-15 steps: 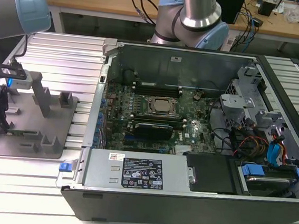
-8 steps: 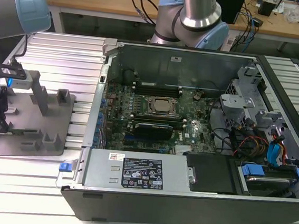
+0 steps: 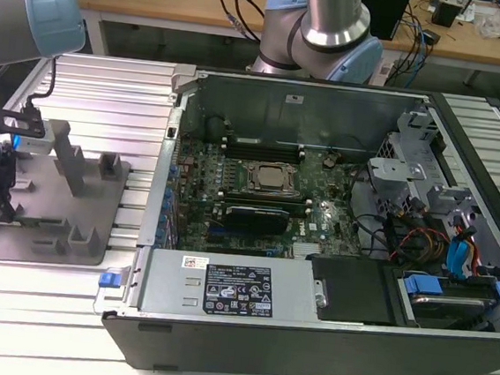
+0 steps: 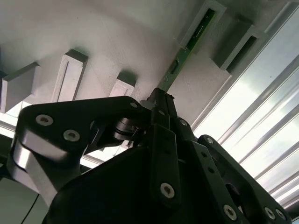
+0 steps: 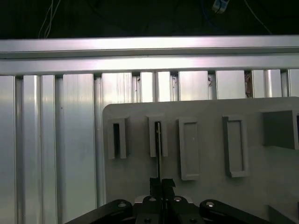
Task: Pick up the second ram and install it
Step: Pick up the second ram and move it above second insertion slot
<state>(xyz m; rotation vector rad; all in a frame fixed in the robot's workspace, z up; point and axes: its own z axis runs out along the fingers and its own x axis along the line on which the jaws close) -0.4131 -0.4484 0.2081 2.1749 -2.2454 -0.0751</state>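
claw (image 5: 161, 183) is closed down to a sliver, pinching the second ram (image 5: 159, 158) across its flat faces. in both wrist views the stick comes straight out from between the fingertips (image 4: 164, 103), so i read it as gripped, not just touched.

the ram is over the grey holder tray (image 5: 210, 121), seen edge-on as a thin dark line. its long axis runs from the claw away to a slotted post (image 5: 152, 135), and the far end sits in that post's slot. in the second wrist view the green board edge (image 4: 184, 51) follows the same line into the post. it appears to stand on edge, faces upright, long axis along the tray. my guess is the slots keep it upright so its faces are open to the pads.

in the exterior view the arm is down at the left edge of the frame, over the tray (image 3: 112, 194) at mid-left on the ribbed aluminium counter (image 3: 107, 103). the open computer case (image 3: 309, 308) fills the centre and right, with the motherboard (image 3: 231, 195) well apart from the claw. the pick is engaged and the ram is not yet at the case.
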